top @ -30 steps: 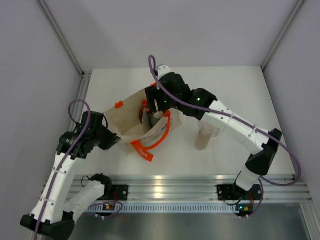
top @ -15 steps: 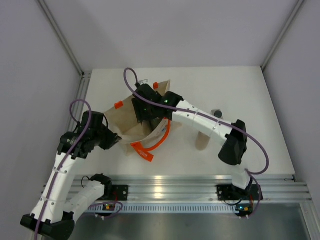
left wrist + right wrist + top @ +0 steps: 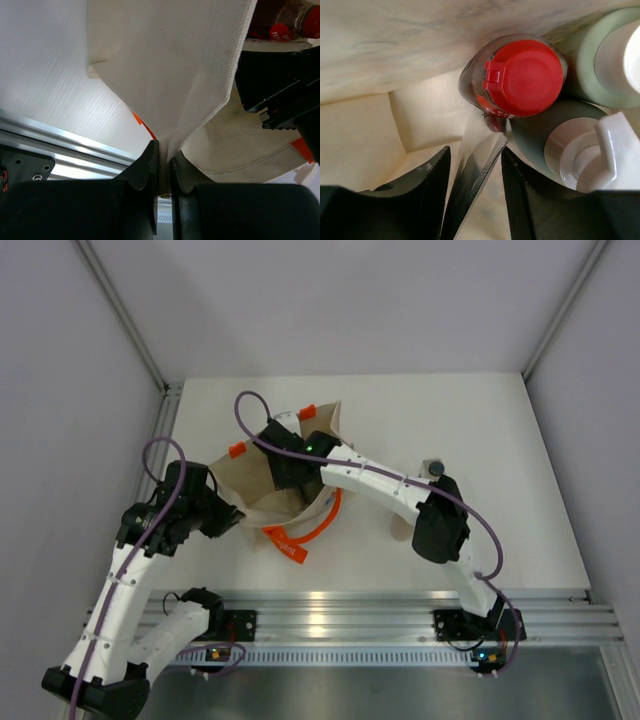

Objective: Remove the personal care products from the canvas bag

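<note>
The beige canvas bag (image 3: 255, 478) with orange handles (image 3: 300, 530) stands open at the table's left middle. My left gripper (image 3: 163, 155) is shut on a fold of its rim (image 3: 190, 100). My right gripper (image 3: 475, 152) is down inside the bag, open. Its jaws stand either side of the flat tail of a clear tube next to a bottle with a red cap (image 3: 522, 77), with a gap on both sides. Beside the tube are a pale green bottle with a white cap (image 3: 610, 55) and a grey-green bottle with a white pump top (image 3: 580, 150). In the top view the right arm hides the bag's contents.
A small bottle with a dark cap (image 3: 433, 467) stands on the table right of the bag. A tan bottle (image 3: 400, 528) shows partly under the right arm. An aluminium rail (image 3: 330, 605) runs along the near edge, and grey walls close in both sides.
The right arm has swung left and reached down into the bag, and its jaws have narrowed round the tube's tail. The left gripper has kept its hold on the bag rim.
</note>
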Tool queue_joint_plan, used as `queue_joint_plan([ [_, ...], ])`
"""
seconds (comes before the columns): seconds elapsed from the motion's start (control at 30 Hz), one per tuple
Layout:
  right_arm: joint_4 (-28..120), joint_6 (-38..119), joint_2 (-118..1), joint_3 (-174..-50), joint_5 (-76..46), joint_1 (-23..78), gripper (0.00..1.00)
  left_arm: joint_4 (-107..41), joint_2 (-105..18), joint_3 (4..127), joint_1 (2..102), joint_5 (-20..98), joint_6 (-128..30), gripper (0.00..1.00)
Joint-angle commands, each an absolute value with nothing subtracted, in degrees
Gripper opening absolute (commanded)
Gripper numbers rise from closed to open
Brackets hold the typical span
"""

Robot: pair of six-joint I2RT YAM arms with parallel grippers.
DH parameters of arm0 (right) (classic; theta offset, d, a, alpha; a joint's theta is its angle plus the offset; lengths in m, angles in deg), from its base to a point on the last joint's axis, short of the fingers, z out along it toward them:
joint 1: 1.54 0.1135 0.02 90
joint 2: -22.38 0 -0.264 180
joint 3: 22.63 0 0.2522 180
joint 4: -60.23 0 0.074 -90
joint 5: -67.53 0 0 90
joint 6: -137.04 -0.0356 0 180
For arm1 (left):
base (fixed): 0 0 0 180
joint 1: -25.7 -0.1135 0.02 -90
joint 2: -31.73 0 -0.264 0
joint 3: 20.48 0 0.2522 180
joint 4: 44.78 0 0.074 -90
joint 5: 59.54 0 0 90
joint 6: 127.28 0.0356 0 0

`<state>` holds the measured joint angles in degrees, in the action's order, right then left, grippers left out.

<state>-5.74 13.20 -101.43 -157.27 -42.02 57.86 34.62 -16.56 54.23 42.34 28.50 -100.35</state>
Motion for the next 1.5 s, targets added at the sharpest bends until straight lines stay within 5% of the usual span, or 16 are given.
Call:
queue_joint_plan([
  [0.0,-7.15,11.10,-102.25,-159.44,-44.17,58.14,0.40,30.68,-18.19,52.96,42.05,26.94,-99.69,0.00],
  [0.13,-7.15,10.22,-103.48,-159.44,-44.35,58.14,0.33,30.68,-18.54,53.40,41.96,26.94,-99.16,0.00],
  [0.3,-5.22,10.65,-101.91,-159.61,-44.09,58.67,0.01,30.68,-18.10,53.66,42.05,26.86,-98.37,0.00],
  [0.83,1.29,25.68,-88.63,-160.85,-37.50,59.99,0.00,30.68,-18.54,54.54,42.05,26.33,-98.01,0.00],
  [1.47,-6.78,24.81,-69.04,-162.69,-36.08,58.50,0.00,30.76,-18.19,54.37,42.05,25.27,-99.60,0.00],
])
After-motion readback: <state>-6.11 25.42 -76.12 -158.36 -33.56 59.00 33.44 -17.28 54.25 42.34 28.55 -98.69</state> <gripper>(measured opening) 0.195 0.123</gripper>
